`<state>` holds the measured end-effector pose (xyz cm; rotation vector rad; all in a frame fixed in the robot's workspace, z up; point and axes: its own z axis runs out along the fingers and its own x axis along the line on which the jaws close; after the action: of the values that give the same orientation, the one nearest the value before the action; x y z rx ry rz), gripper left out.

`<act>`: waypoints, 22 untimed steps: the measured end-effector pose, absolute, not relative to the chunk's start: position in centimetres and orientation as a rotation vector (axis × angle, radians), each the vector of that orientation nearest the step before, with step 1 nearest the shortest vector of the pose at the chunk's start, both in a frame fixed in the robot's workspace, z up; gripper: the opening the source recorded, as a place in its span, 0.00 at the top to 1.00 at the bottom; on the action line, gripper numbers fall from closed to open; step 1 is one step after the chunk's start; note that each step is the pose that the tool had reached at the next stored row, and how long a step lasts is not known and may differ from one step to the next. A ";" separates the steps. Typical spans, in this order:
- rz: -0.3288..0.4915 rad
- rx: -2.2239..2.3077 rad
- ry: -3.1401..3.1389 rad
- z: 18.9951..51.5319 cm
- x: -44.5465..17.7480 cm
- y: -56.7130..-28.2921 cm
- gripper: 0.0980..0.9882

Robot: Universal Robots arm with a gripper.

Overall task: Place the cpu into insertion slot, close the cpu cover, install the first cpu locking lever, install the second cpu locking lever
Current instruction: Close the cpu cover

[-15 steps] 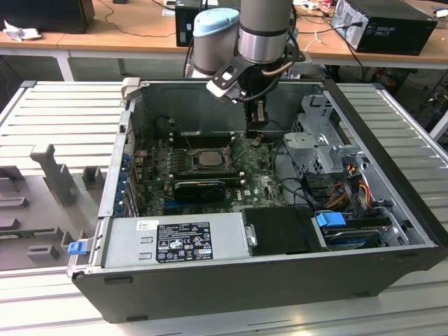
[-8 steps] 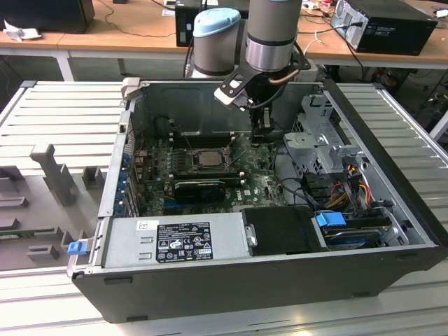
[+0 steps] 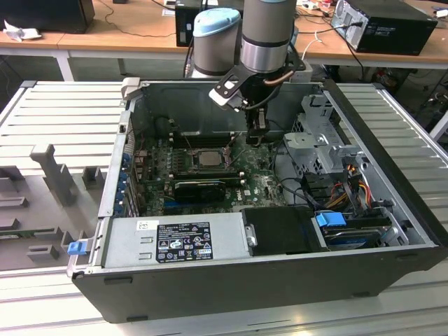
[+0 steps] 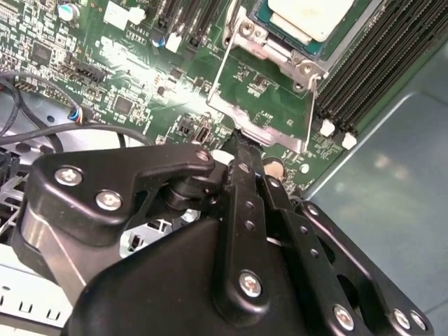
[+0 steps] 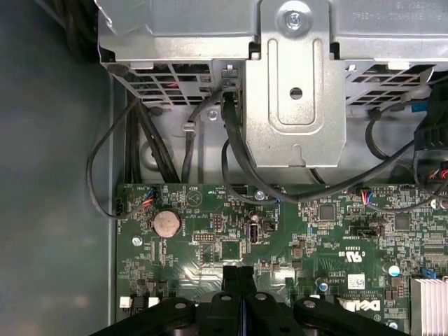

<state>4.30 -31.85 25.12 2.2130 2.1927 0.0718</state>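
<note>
Robotics lab or electronics workshop. Robot arm [image 3: 266, 31] over opened desktop PC case [image 3: 280, 276] on slatted aluminium table [image 3: 63, 112]. Exposed green motherboard [image 3: 262, 185] inside case. Grey fixture blocks [image 3: 52, 171] on table at exterior view's left. Wooden workbenches [image 3: 126, 38] behind, loose cables [image 3: 318, 38], second computer tower [image 3: 392, 24] on bench.

The ribbed metal table [image 3: 63, 105] bears the computer case [image 3: 280, 273] (lying open).

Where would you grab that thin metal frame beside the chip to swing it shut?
On the cpu cover, probably the free edge: the bar farthest from the cpu, approached from where the gripper is. The cover is swung open away from the chip, seemingly hinged at the chip's end, so that bar is exposed and thin enough to pinch; the middle is a window.
</note>
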 end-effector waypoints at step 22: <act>0.072 2.213 2.193 25.1 3.5 -31.9 0.99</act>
<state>3.46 -31.85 25.12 2.2131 2.1928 0.0716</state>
